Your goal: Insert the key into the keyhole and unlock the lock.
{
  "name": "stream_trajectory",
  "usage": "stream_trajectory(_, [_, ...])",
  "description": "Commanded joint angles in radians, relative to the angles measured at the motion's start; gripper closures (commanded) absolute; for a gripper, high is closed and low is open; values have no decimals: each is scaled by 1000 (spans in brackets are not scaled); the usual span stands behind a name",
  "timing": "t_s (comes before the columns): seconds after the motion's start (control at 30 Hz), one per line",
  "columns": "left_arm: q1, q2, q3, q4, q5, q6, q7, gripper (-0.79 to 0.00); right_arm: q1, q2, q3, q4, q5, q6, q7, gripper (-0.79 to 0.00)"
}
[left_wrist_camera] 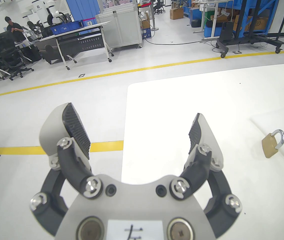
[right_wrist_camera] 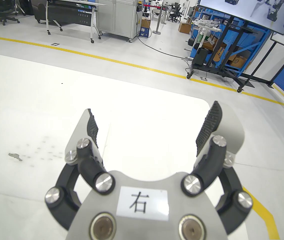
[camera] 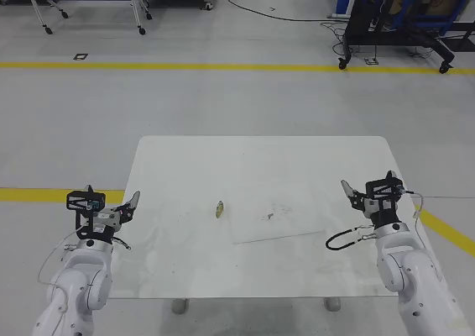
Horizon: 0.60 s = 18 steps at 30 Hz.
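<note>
A small brass padlock [camera: 219,208] with a silver shackle lies near the middle of the white table [camera: 263,160]; the left wrist view has the padlock [left_wrist_camera: 272,146] lying beyond and to one side of its gripper. A small silver key [camera: 268,216] lies flat a short way right of the lock, and the key [right_wrist_camera: 15,156] also appears off to the side in the right wrist view. My left gripper [camera: 112,195] [left_wrist_camera: 133,112] hangs open over the table's left edge, holding nothing. My right gripper [camera: 368,181] [right_wrist_camera: 152,108] is open and holds nothing near the right edge.
A thin white sheet [camera: 284,225] lies flat on the table under the key area, its edge slightly raised. The floor around the table carries yellow lines [camera: 221,65]. Wheeled stands [camera: 397,42] are far behind the table.
</note>
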Motion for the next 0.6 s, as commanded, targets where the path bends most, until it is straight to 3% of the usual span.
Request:
stream_trajectory(0.0, [0,0,0,0,0,0,0,-785,12,-1,-12,12,2,-17,10,-785])
stream_trajectory(0.27, [0,0,0,0,0,0,0,-785,107,-8,-102,90,22,-135,58,-785])
stream_trajectory(0.57, [0,0,0,0,0,0,0,-785,120,-9,-105,103,23,-137,62,-785])
